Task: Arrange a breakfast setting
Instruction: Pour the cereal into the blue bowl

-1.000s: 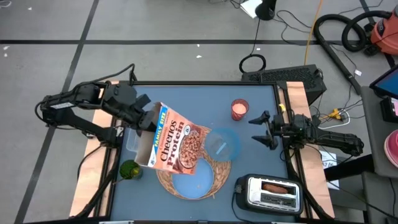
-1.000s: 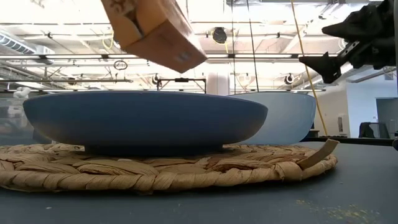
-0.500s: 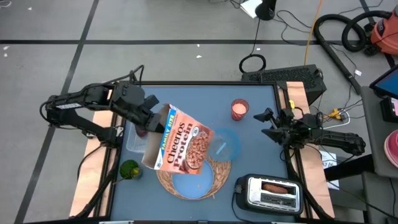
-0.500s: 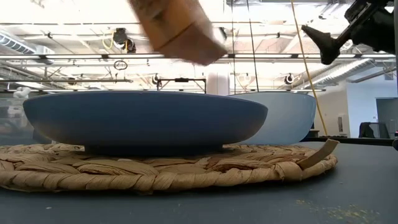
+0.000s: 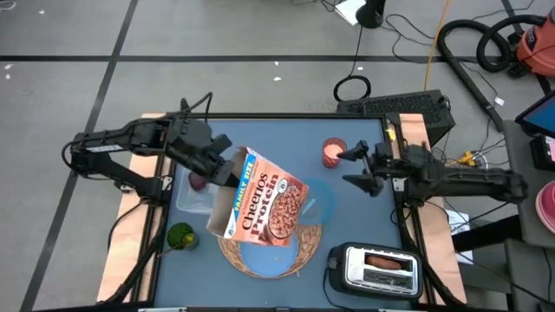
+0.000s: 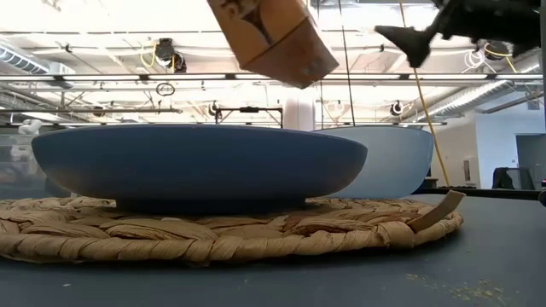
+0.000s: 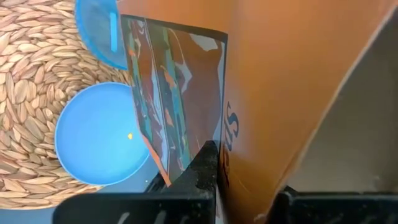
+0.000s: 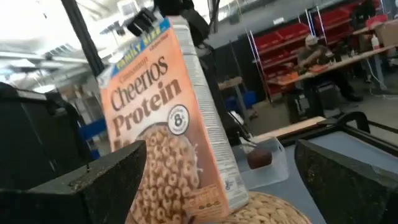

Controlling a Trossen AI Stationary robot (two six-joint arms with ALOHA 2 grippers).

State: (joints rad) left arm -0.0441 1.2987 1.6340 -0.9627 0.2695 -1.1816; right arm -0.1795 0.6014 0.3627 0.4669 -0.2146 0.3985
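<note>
My left gripper (image 5: 224, 165) is shut on an orange-brown Cheerios cereal box (image 5: 262, 204), which hangs tilted above the round woven straw placemat (image 5: 305, 236). The light-blue plate (image 5: 264, 257) and the small translucent blue bowl (image 5: 317, 201) stand on the placemat, and both also show in the left wrist view, the plate (image 7: 99, 134) nearer than the bowl (image 7: 96, 31). My right gripper (image 5: 351, 168) hangs open in the air at the right, beside a small jar with pinkish-red contents (image 5: 334, 152), pointing at the box (image 8: 168, 124). It holds nothing. My left gripper pinches the box's top end (image 7: 249, 180), by the blue "Family Size" band (image 5: 238, 178), between its two fingers (image 7: 205, 174). The fingers come from the table's left, slanting down. The box is lifted clear and tilted, its bottom end (image 6: 286, 60) lowest, over the plate.
A chrome-and-black toaster (image 5: 375, 269) with a brown piece of bread in its slot stands at the near right corner. A clear container (image 5: 192, 199) with a small dark-red item (image 8: 258, 158) and a green object (image 5: 180, 236) lie at the left of the placemat.
My left gripper has carried the box toward the table's right, farther over the placemat and bowl, and the box has turned a little. My right gripper has risen from near the table's right edge and swung toward the jar, staying open.
</note>
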